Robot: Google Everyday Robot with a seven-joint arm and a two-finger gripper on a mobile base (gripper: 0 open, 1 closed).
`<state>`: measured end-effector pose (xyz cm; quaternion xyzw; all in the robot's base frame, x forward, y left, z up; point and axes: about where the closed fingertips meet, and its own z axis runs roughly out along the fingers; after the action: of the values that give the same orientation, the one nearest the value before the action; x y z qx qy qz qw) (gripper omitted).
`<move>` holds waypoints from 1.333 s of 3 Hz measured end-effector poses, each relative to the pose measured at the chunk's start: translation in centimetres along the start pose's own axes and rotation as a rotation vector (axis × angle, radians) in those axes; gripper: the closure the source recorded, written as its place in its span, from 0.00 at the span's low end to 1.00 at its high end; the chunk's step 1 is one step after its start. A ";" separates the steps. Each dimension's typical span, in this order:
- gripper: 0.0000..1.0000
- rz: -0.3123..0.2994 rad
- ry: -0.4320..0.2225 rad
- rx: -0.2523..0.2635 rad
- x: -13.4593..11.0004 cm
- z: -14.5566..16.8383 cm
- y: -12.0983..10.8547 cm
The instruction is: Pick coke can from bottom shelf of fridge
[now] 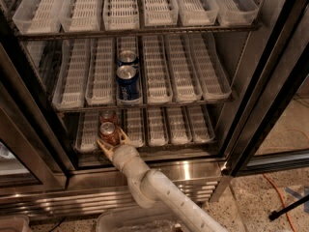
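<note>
The fridge [145, 173] stands open, with wire racks of white trays. On the bottom shelf [159, 129], a red coke can [108, 132] with a silver top stands at the front of the second lane from the left. A second red can [107, 116] stands right behind it. My gripper [112, 141] reaches in from below at the shelf's front edge. It is open, with its fingertips [100, 144] on either side of the front can's base. I see no lift.
Two blue soda cans [128, 83] stand in a lane of the middle rack, just above the gripper. The dark door frame [260, 105] is at the right and a glass door [19, 129] at the left. A clear bin [130, 221] sits on the floor by my arm.
</note>
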<state>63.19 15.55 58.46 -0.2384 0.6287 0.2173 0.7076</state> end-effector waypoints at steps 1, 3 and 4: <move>0.77 0.000 0.000 0.000 0.0 0.0 0.0; 1.00 0.006 0.014 -0.009 -0.5 -0.1 0.3; 1.00 0.014 0.023 -0.034 -2.5 -0.6 0.5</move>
<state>62.11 15.58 60.86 -0.2484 0.6349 0.2301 0.6945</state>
